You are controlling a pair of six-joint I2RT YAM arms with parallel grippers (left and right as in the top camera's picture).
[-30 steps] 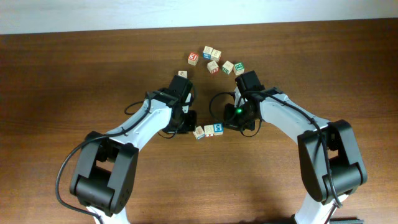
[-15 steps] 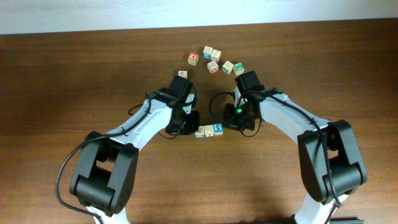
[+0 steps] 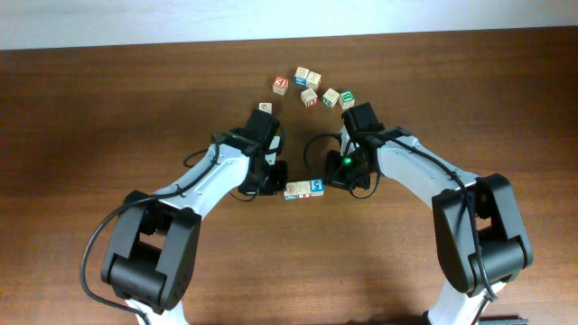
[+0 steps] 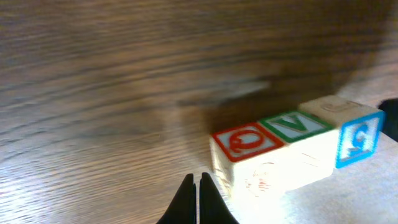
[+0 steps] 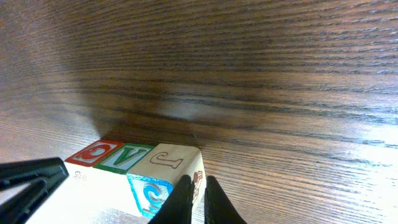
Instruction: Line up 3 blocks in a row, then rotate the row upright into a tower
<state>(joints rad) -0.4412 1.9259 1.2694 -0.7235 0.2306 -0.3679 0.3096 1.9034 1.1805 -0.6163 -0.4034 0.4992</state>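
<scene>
Left gripper [image 4: 196, 185], pinched shut, sits beside the red-lettered end of the 3 blocks [image 3: 304, 188]; right gripper [image 5: 197, 185], also closed, meets the blue end. I've swung the row straighter, so rotation is progressing.

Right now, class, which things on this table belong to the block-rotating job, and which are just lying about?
In the job: red Q block, green V block and blue-faced block, side by side in one row; left gripper and right gripper, both shut.
Lying about: loose blocks at the back; single block by the left arm.
</scene>
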